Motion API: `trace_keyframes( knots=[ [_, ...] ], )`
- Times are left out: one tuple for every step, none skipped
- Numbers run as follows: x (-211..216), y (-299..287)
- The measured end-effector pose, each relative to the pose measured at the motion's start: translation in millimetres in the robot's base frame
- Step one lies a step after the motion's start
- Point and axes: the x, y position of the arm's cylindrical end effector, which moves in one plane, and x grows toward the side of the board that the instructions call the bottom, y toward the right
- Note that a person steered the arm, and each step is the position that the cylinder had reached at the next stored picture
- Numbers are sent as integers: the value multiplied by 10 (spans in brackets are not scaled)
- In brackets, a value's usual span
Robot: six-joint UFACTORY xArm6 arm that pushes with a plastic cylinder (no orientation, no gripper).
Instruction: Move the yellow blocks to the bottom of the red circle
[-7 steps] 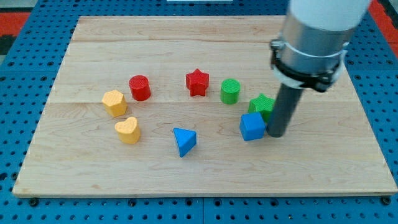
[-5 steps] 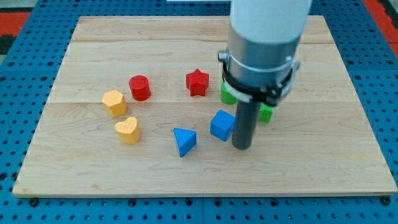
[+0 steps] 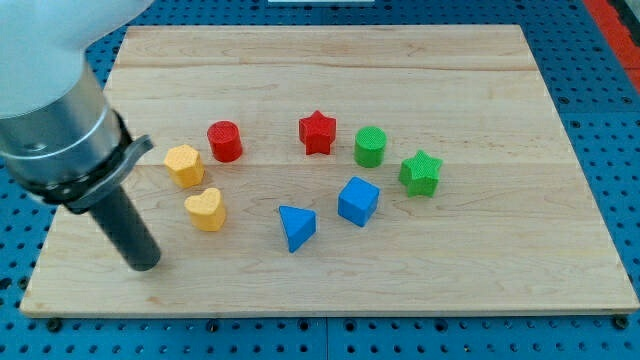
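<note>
The red circle block point(image 3: 225, 140) stands at the board's upper left. A yellow hexagon block point(image 3: 184, 165) lies just below-left of it. A yellow heart block point(image 3: 206, 210) lies below the hexagon, under the red circle. My tip point(image 3: 145, 264) rests on the board at the view's lower left, below-left of the yellow heart, with a gap between them. It touches no block.
A red star point(image 3: 317, 132), green cylinder point(image 3: 370, 147) and green star point(image 3: 420, 172) sit right of the middle. A blue cube point(image 3: 358, 201) and blue triangle point(image 3: 296, 226) lie below them. The wooden board point(image 3: 320, 290) ends just below my tip.
My tip swept from the right side across to the lower left. It pushed the blue cube leftward away from the green star, then left it.
</note>
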Motion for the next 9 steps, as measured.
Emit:
trace_keyframes(
  knots=[
    [-118, 47],
    [-264, 63],
    [-314, 237],
    [-314, 574],
    [-314, 491],
    [-434, -220],
    [-637, -648],
    [-911, -641],
    [-1054, -476]
  ],
)
